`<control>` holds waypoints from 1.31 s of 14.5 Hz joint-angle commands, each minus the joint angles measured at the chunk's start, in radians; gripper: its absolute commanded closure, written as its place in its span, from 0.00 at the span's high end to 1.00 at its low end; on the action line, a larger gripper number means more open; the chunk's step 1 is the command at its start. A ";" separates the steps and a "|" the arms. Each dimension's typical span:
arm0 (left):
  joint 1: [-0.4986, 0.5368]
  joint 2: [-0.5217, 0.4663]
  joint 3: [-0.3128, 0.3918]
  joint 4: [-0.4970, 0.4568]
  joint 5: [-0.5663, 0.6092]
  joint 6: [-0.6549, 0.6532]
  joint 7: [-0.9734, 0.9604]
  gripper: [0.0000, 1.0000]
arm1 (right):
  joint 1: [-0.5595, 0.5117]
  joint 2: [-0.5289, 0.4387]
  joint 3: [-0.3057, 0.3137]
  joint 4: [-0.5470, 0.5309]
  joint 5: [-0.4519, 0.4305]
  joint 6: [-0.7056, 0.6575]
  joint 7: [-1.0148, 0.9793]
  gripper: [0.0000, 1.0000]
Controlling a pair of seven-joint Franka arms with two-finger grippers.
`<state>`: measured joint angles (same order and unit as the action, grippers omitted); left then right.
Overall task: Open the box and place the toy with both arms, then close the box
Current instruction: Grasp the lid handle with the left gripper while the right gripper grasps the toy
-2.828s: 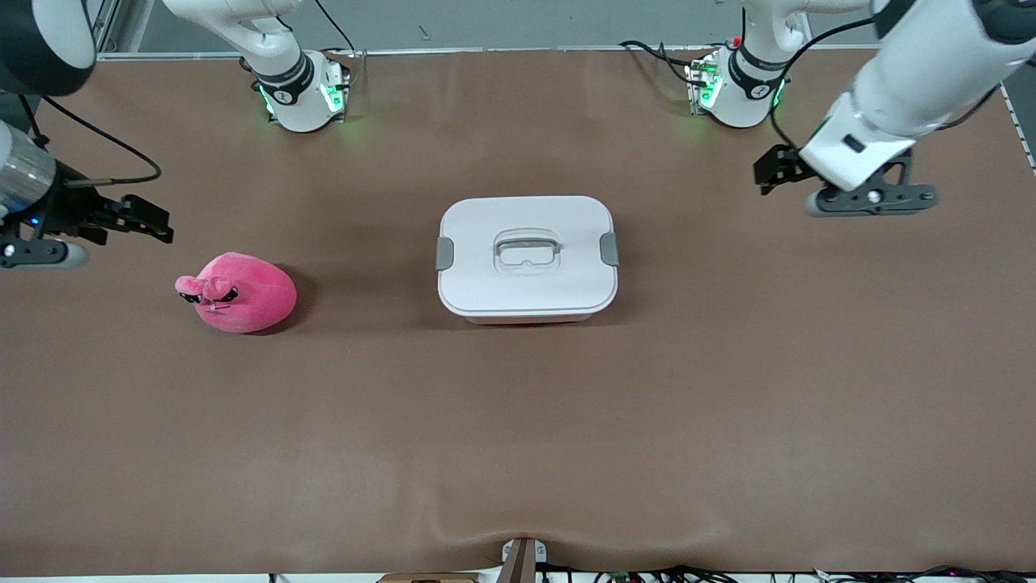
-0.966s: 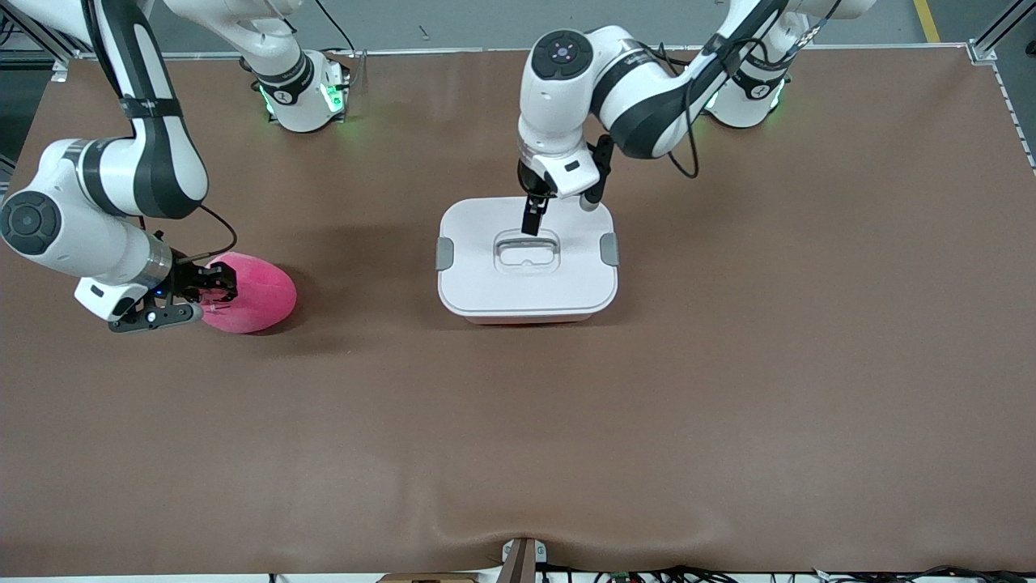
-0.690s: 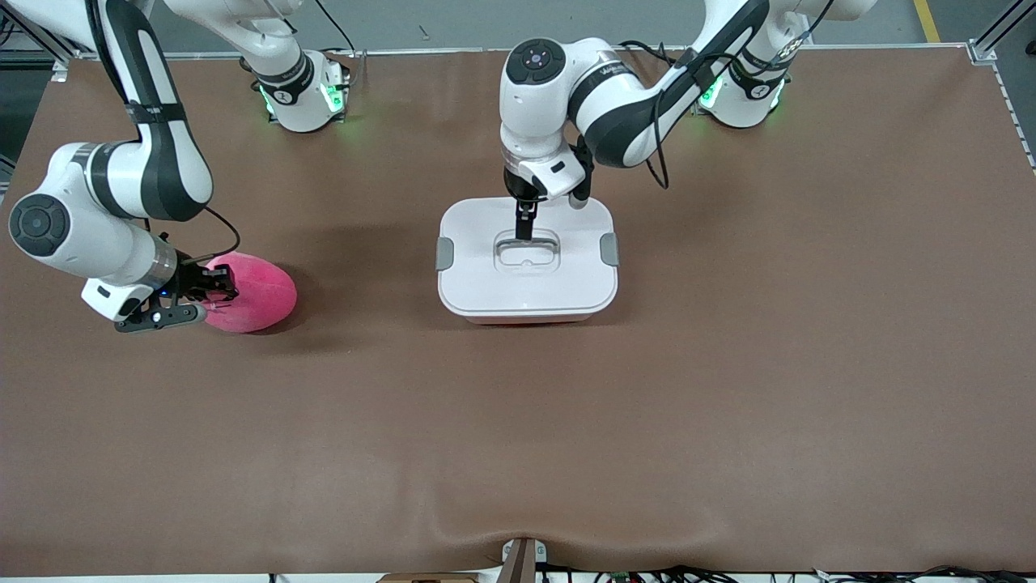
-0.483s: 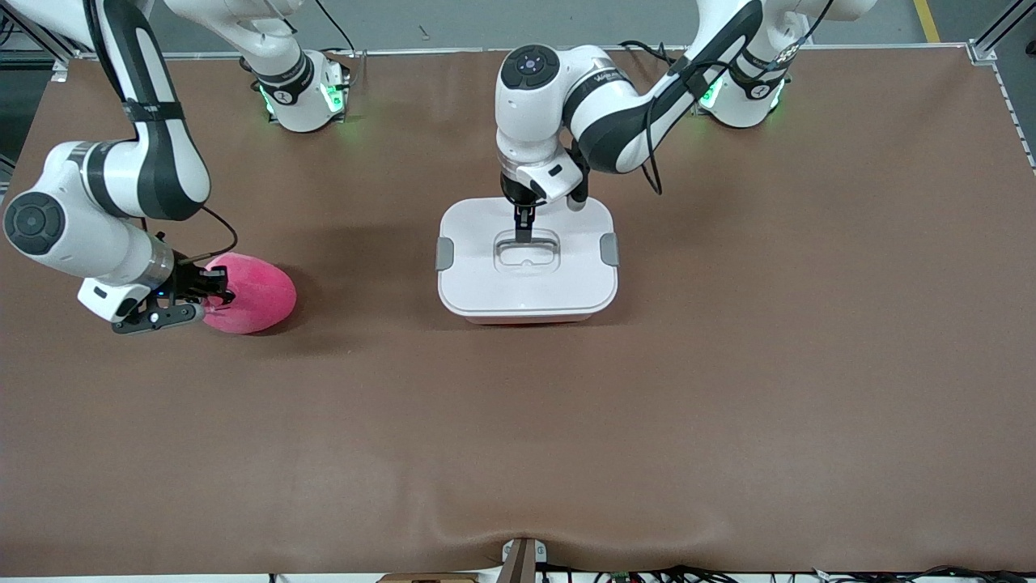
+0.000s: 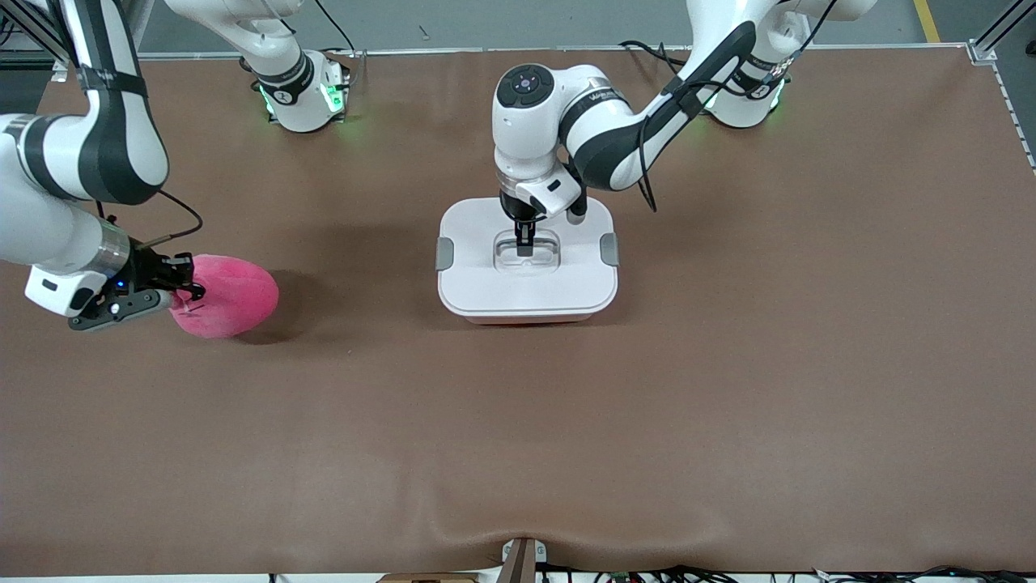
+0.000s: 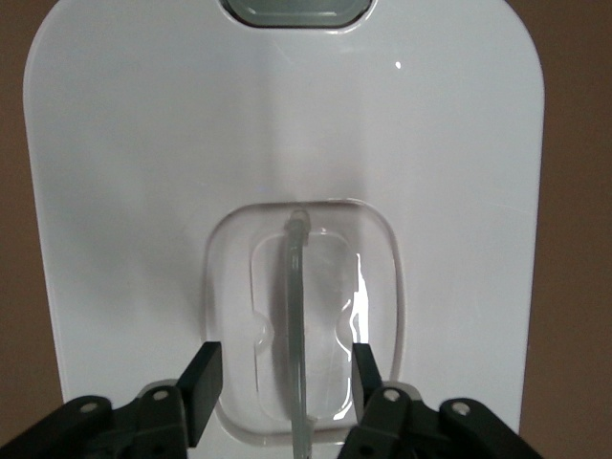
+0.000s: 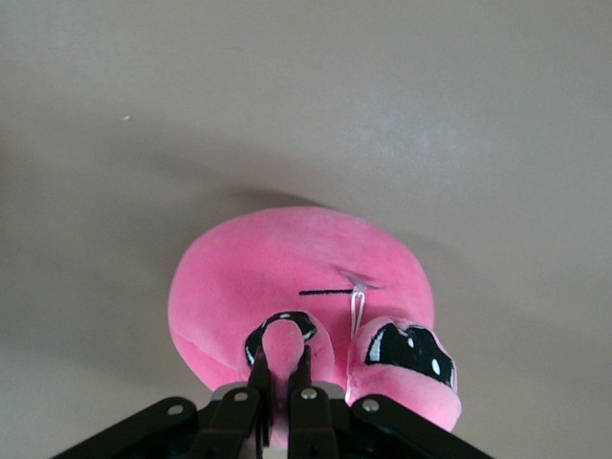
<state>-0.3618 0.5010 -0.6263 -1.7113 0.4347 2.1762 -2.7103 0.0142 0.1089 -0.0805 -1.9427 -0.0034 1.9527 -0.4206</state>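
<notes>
The box [image 5: 486,287] stands mid-table with its white lid [image 6: 143,191] on and both grey clips [image 5: 444,253] [image 5: 609,248] down. My left gripper [image 5: 524,243] is lowered into the lid's recess. It is open, with its fingers [image 6: 203,382] either side of the clear handle [image 6: 296,287] and a gap on each side. The hot-pink toy [image 5: 235,295] lies toward the right arm's end of the table. My right gripper [image 5: 180,279] is shut on a small pink lobe of its face [image 7: 283,354], beside a dark eye [image 7: 406,346].
The brown table mat [image 5: 518,421] runs wide around the box, with a wrinkle at the front edge [image 5: 518,530]. The green-lit arm bases [image 5: 303,97] [image 5: 740,93] stand at the edge farthest from the front camera.
My left gripper came down over the lid into the handle recess and its fingers drew closer. My right gripper shut on the toy and shifted it toward the right arm's end.
</notes>
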 commanded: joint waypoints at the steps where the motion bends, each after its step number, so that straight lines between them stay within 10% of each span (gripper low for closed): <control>1: -0.008 0.014 0.000 0.021 0.030 0.000 -0.042 0.35 | -0.008 -0.034 0.018 0.056 -0.004 -0.114 -0.037 0.00; 5: -0.006 0.014 0.002 0.021 0.032 0.000 -0.042 0.01 | 0.015 -0.038 0.024 0.154 0.002 -0.264 -0.167 0.00; 19: -0.008 -0.004 -0.001 0.021 0.049 -0.021 -0.013 0.00 | 0.078 -0.055 0.064 0.240 0.033 -0.365 -0.149 0.00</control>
<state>-0.3639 0.5041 -0.6234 -1.7055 0.4527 2.1756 -2.7083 0.0888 0.0635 -0.0203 -1.7091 0.0150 1.6052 -0.5797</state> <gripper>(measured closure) 0.930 0.903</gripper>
